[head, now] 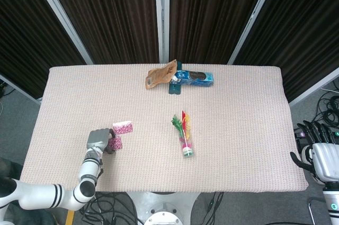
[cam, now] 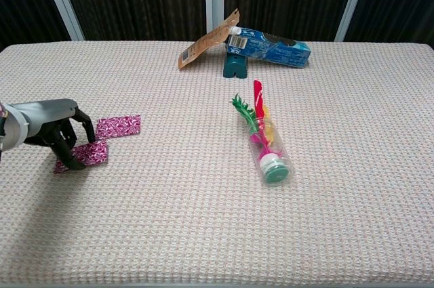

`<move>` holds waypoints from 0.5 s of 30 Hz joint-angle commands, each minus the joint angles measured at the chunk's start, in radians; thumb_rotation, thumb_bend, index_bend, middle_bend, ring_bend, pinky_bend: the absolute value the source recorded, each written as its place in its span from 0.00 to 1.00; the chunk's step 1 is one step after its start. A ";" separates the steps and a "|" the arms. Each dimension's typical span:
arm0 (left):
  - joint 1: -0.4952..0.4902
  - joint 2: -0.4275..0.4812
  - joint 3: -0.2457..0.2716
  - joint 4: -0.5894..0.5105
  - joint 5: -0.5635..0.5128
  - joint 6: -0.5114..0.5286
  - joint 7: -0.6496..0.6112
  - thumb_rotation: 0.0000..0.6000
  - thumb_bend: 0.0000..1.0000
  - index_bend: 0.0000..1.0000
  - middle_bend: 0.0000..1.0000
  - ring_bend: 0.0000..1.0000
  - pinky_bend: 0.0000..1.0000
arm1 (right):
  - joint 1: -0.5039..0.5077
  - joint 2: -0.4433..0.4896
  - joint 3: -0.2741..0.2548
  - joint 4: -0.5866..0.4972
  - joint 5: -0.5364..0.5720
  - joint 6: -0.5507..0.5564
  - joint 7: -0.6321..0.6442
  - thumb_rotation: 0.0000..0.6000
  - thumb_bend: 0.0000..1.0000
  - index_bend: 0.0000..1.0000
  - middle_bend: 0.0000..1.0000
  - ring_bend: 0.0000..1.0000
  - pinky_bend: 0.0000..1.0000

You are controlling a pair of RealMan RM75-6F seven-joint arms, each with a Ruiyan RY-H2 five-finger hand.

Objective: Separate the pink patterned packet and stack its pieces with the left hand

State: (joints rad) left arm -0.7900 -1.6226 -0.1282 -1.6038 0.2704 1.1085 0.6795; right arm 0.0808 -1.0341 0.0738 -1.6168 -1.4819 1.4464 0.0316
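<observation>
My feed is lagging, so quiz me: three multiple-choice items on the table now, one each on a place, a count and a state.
1. Where does the feather tube lie?
A. near the table's middle
B. at the far left edge
C. under the blue carton

2. How many pink pieces show?
A. one
B. two
C. four

3. What is the left hand doing?
A. hanging off the table
B. holding the brown pouch
C. resting its fingers on the near pink piece

Answers:
1 A: the tube lies around mid-table, well in front of the blue carton.
2 B: a far pink piece lies flat and a near pink piece lies by the hand.
3 C: the fingers come down on the near piece; whether they grip it cannot be told. The right hand hangs off the table's right edge with fingers apart.
</observation>
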 commanded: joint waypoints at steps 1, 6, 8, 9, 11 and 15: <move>0.003 0.000 -0.003 0.001 0.002 -0.003 -0.001 1.00 0.26 0.44 0.88 0.90 0.95 | 0.000 0.000 0.000 0.000 0.001 0.000 0.000 0.86 0.20 0.13 0.09 0.00 0.00; 0.006 0.000 0.000 0.004 0.021 -0.002 0.003 1.00 0.26 0.41 0.88 0.90 0.94 | -0.001 -0.001 -0.001 0.000 0.002 0.001 -0.001 0.86 0.20 0.13 0.09 0.00 0.00; 0.006 0.001 0.002 0.007 0.026 -0.004 0.007 1.00 0.26 0.41 0.88 0.90 0.94 | -0.001 0.000 -0.001 0.000 0.003 0.002 -0.002 0.86 0.20 0.13 0.09 0.00 0.00; 0.006 0.001 0.003 0.008 0.028 -0.007 0.010 1.00 0.26 0.41 0.87 0.90 0.94 | -0.001 0.000 -0.001 -0.001 0.002 0.003 -0.002 0.86 0.20 0.13 0.09 0.00 0.00; 0.004 0.004 0.006 0.007 0.027 -0.015 0.017 1.00 0.26 0.41 0.87 0.90 0.94 | -0.002 0.000 -0.001 -0.002 0.003 0.004 -0.003 0.86 0.20 0.13 0.09 0.00 0.00; 0.005 0.008 0.007 0.008 0.025 -0.025 0.021 1.00 0.26 0.41 0.87 0.90 0.94 | -0.003 0.000 -0.002 -0.003 0.004 0.005 -0.004 0.87 0.20 0.13 0.09 0.00 0.00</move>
State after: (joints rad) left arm -0.7850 -1.6151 -0.1216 -1.5958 0.2954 1.0833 0.7001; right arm 0.0777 -1.0335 0.0720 -1.6199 -1.4776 1.4515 0.0272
